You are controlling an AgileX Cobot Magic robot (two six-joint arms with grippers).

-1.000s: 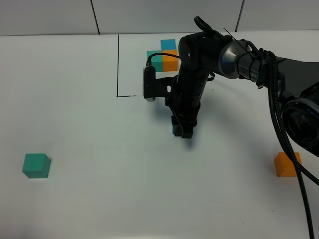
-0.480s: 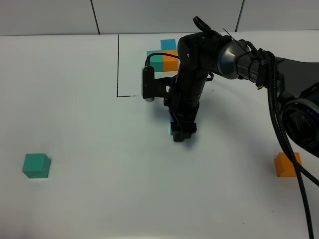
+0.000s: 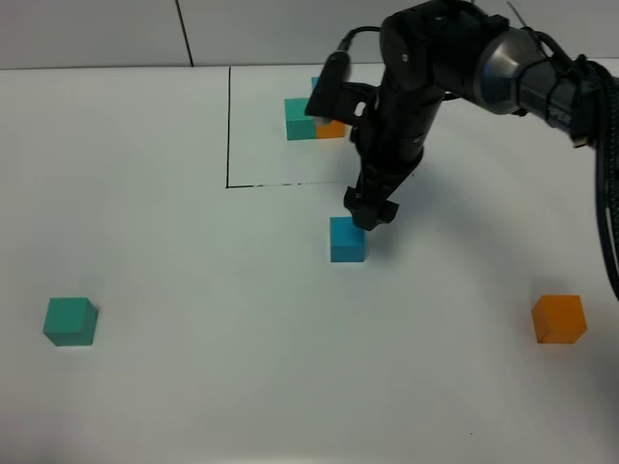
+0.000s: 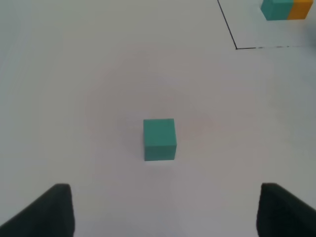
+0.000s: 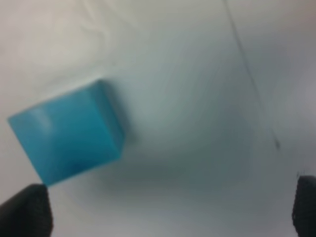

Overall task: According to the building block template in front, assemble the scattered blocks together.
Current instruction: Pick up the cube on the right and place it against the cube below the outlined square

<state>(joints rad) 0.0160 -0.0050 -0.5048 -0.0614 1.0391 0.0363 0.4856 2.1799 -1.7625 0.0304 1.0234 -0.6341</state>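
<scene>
- White table [image 3: 193, 387] is seen across the whole high view; all blocks are rested on it.
- Black right arm [image 3: 435, 58] is reached in from the far right, bent down toward the middle of the table, and part of the template is covered by it.
- Thin black outline [image 3: 229, 126] is drawn at the far middle of the table; only its left side and near edge are seen in the high view, and one corner is caught in the left wrist view [image 4: 227, 24].
- Right gripper [image 3: 370, 215] is hung just above the far side of the blue cube; its jaws are spread wide in the wrist view [image 5: 165, 212] and nothing is gripped.
- Left gripper [image 4: 165, 212] is not seen in the high view; in its wrist view the jaws are spread wide, nothing is held, and the teal cube lies ahead of them.
- Building block template [image 3: 302, 118] is located inside the outline; teal and orange are seen, blue is mostly hidden behind the arm. It is also seen from the left wrist [image 4: 286, 9].
- Blue cube [image 3: 347, 240] is set free on the table just outside the near edge of the outline, also seen from the right wrist [image 5: 69, 133].
- Teal cube [image 3: 71, 322] is left at the near left, well apart from the others [image 4: 159, 139].
- Orange cube [image 3: 559, 319] is left at the near right, well apart from the others.
</scene>
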